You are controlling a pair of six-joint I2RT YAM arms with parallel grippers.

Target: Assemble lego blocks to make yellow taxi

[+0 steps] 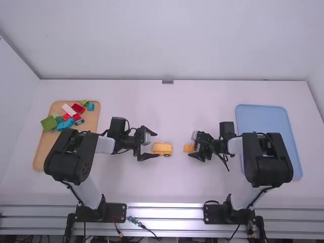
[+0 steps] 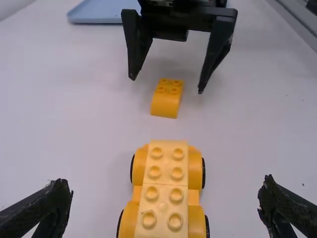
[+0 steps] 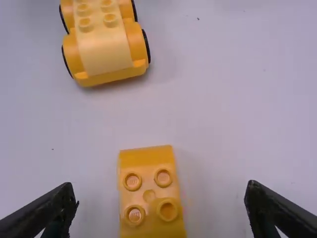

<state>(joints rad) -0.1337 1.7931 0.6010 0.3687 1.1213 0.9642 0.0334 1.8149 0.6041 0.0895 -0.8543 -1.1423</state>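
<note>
Both pincers, left [image 2: 163, 210] and right [image 3: 161, 213], stand wide open, gripping nothing! The wheeled yellow base [image 2: 163, 193] sits between them, studs up, ready for stacking; the small yellow block [image 3: 150, 191] waits between the right one's fingers.

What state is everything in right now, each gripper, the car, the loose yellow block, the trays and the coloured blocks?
Left gripper: jaws open, holding nothing
Right gripper: jaws open, holding nothing
Car: upright on its wheels, top studs bare
Yellow block: studs up, apart from the car
Coloured blocks: loose in the tan tray
Tan tray: flat, holding blocks
Blue tray: flat on the table
</note>
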